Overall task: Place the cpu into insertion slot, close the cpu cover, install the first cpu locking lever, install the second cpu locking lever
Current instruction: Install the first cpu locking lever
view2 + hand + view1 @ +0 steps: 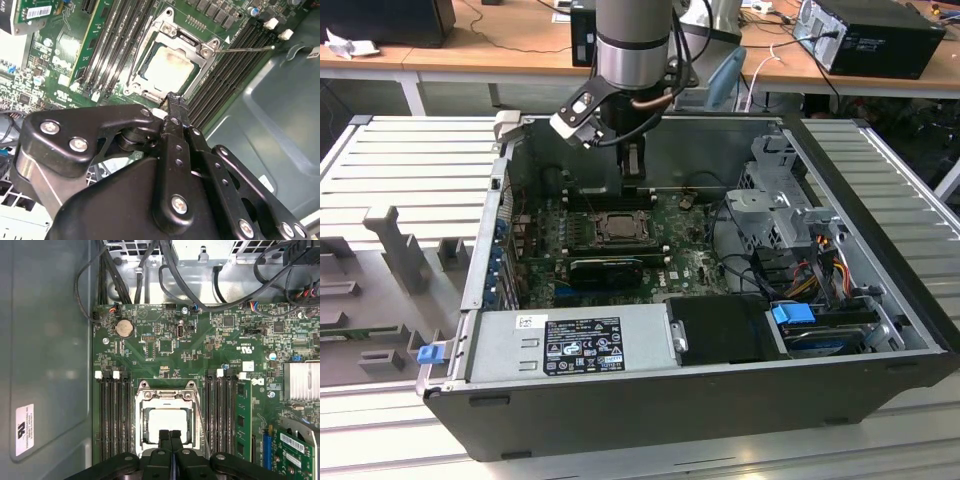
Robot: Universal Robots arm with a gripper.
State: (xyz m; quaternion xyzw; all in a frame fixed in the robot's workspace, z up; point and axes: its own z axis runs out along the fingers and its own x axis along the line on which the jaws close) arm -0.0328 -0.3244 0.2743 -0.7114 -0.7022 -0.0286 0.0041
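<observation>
First wrist view: one cpu [165, 422] under one cpu cover [162, 396], pincer [170, 434] clenched, seemingly empty, alongside.

even bright light, soft overhead glare

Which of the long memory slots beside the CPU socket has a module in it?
The outermost slot on the side toward the finned silver heatsink: a green module stands in it, while the other slots are bare black.
</observation>
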